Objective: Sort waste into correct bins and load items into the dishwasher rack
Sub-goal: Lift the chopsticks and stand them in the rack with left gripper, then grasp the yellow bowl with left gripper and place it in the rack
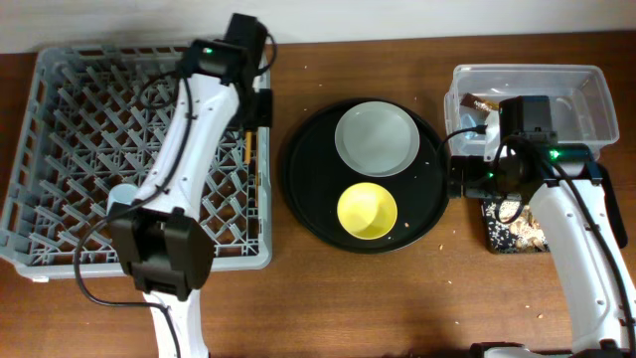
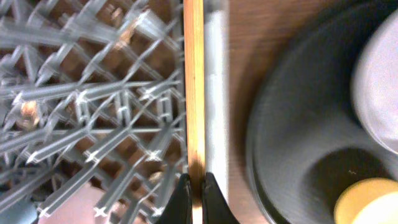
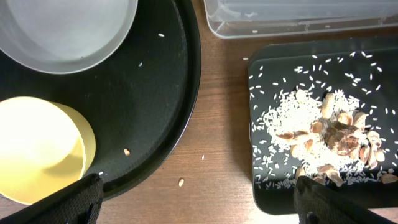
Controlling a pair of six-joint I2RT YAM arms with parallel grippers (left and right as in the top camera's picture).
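On the wooden table (image 1: 328, 298), one plate (image 1: 376, 136) and one bowl (image 1: 367, 211) are seated on the central round tray (image 1: 308, 179), chopsticks (image 2: 194, 93) are clamped by the left gripper (image 2: 196, 199) at the right rim of the rack (image 1: 60, 149), and the right gripper (image 3: 199, 202) is held open.

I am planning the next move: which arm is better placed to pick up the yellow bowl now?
Right, I judge. The right gripper is open and empty, close beside the yellow bowl. The left gripper is shut on the chopsticks at the edge of the dishwasher rack.
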